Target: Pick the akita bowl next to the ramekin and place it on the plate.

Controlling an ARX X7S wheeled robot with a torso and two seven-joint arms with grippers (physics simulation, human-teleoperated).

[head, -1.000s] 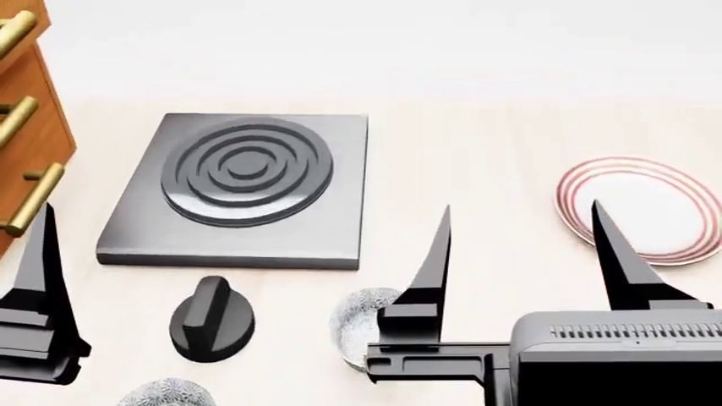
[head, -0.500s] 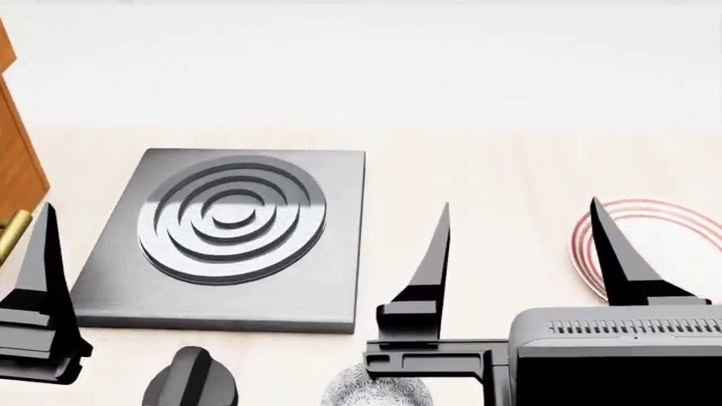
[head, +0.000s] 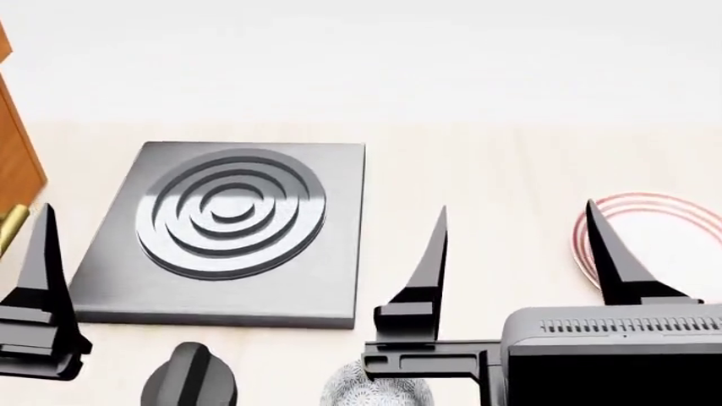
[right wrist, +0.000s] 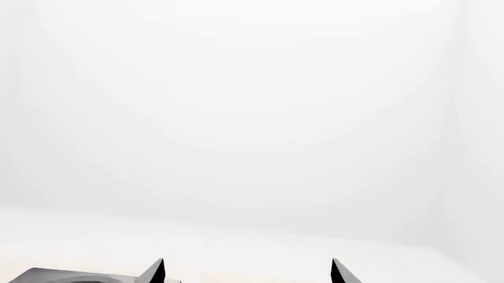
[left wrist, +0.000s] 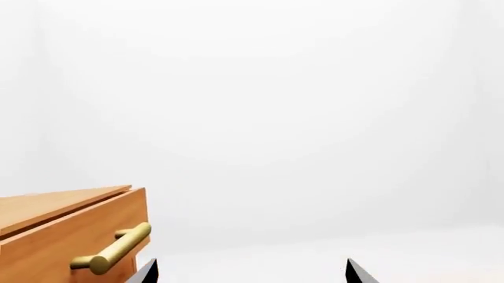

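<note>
no readable text, label or number shows anywhere.

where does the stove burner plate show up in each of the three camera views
Head view: the grey burner plate lies left of centre on the pale counter, between the wooden cabinet and the red-ringed plate.
Right wrist view: only its corner shows at the lower left edge, beside one fingertip.
Left wrist view: not in it; only the wooden drawer front with its brass handle appears.
Shared landmark: the burner plate links head and right wrist views; the cabinet links head and left wrist views.

light: bright, even | shadows: faint, soft | focus: sharp | background: washed white
</note>
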